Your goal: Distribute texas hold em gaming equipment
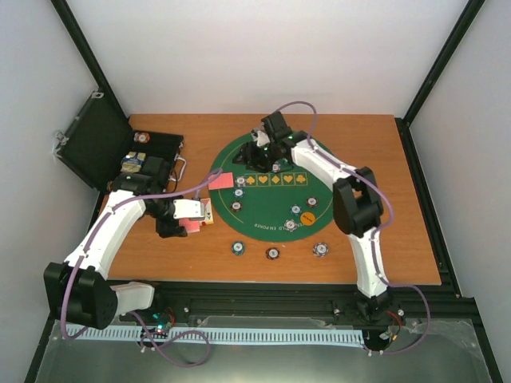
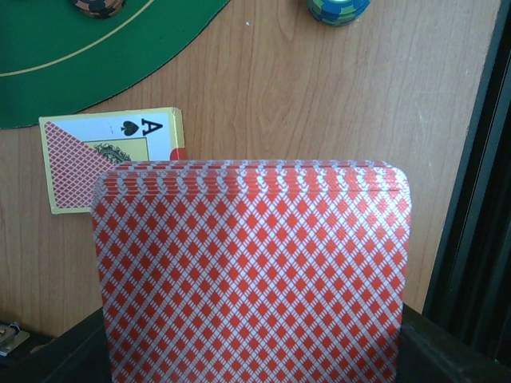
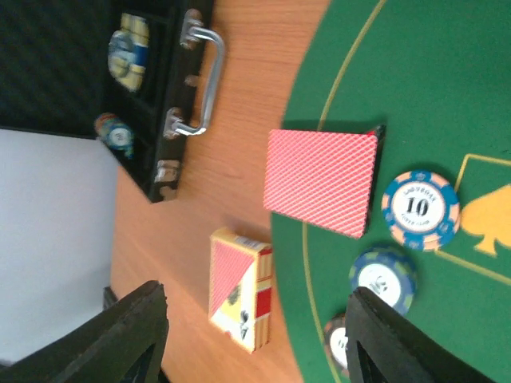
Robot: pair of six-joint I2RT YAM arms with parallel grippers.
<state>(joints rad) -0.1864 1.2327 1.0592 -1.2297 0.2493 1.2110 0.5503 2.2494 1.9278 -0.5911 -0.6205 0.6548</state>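
Your left gripper (image 1: 190, 214) clamps the deck (image 2: 251, 271) over bare wood beside the mat (image 2: 48, 72). Your right gripper (image 3: 255, 299), jaws apart, has one card (image 3: 321, 181) just ahead.

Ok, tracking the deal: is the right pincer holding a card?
No, the right pincer stands open and empty, with a red-backed card lying on the green mat.

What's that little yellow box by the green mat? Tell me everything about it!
The yellow box is a cardboard playing-card packet. Its top shows a red criss-cross card back and a black ace of spades, and there is a red patch on one side. It looks closed and lies flat on the wooden table, right at the edge of the green mat. No gripper touches it.
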